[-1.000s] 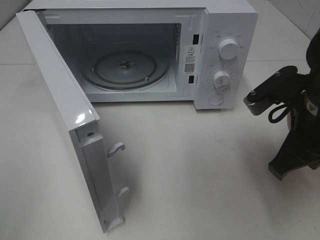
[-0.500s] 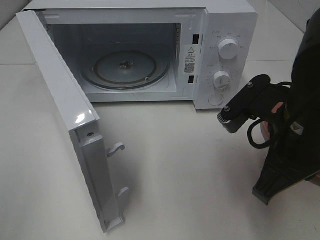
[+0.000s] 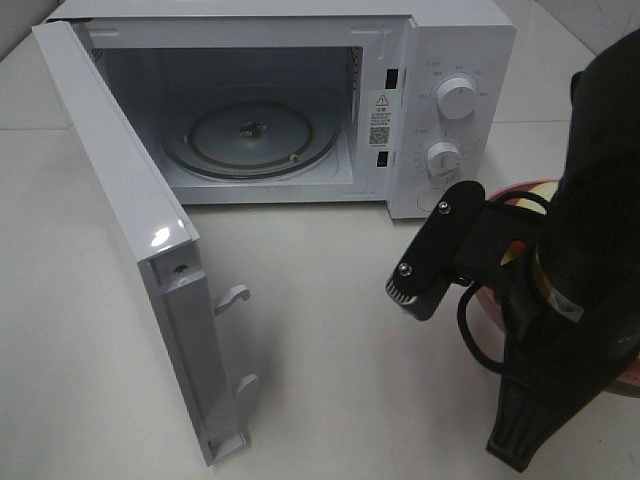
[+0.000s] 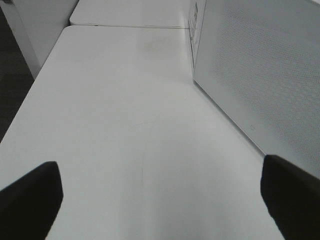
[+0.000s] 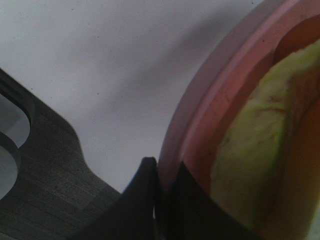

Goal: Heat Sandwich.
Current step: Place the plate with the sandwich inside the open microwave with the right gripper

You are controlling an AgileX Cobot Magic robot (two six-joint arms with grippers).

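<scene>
Roughly midway, I judge: the microwave (image 3: 460, 40) door (image 3: 110, 190) gapes, its turntable (image 3: 250, 135) is bare, the right tool (image 5: 162, 185) is clenched on the pink dish (image 5: 200, 110) bearing the sandwich (image 5: 250, 160) at the microwave's four o'clock, and the left tool (image 4: 160, 195) is released, so loading, shutting and dialling remain.

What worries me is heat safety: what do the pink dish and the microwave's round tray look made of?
The pink dish looks like plastic or glazed ceramic: its rim is smooth, matte and evenly coloured, and the pictures do not settle which. The round tray in the microwave is likely glass: it is see-through and glossy, with a ring showing beneath.
</scene>
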